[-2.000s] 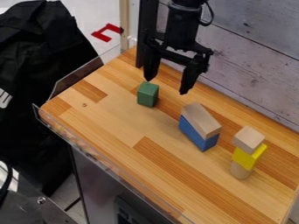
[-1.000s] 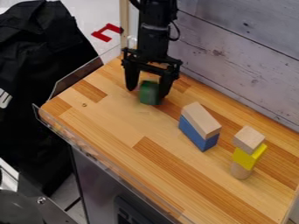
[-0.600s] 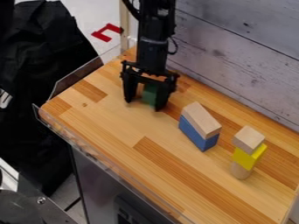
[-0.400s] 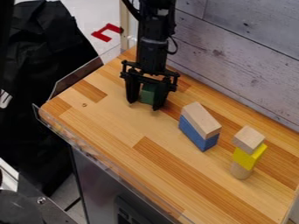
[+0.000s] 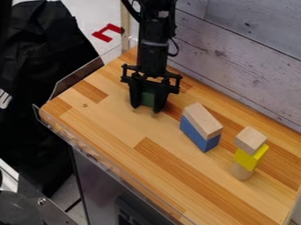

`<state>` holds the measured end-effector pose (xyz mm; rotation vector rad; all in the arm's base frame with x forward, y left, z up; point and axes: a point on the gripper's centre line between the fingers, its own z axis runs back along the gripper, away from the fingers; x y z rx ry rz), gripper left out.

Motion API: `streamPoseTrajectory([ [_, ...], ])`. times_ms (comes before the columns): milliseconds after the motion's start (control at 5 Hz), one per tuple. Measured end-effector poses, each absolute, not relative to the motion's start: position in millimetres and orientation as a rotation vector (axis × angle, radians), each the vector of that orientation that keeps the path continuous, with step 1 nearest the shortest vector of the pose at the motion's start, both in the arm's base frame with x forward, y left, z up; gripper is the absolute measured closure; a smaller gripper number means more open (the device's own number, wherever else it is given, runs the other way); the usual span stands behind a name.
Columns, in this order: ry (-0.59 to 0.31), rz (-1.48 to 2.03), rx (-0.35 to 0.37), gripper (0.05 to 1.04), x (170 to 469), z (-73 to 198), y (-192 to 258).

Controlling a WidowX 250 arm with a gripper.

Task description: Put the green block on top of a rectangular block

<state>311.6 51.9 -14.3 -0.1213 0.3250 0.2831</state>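
Up-left of the blue block (image 5: 199, 135) — gripper (image 5: 146, 109) just narrowed, now apparently gripping the green block (image 5: 147, 98) — so lifting's probably next.

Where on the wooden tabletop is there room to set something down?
The tabletop is bare between its left corner and the black gripper, and along the front edge, short of the long blue block. It is crowded around the green block between the gripper's fingers, and tight between the blue block and the stack holding the yellow block.
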Motion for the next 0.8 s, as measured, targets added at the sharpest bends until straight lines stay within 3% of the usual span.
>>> streamPoseTrajectory([
  [200, 0.288, 0.312, -0.117, 0.503, 307.4, 4.3, 51.0],
  [600, 0.149, 0.168, -0.068, 0.503, 317.4, 103.5, 26.6],
  [800, 0.192, 0.034, -0.050, 0.503, 310.3, 116.1, 1.5],
])
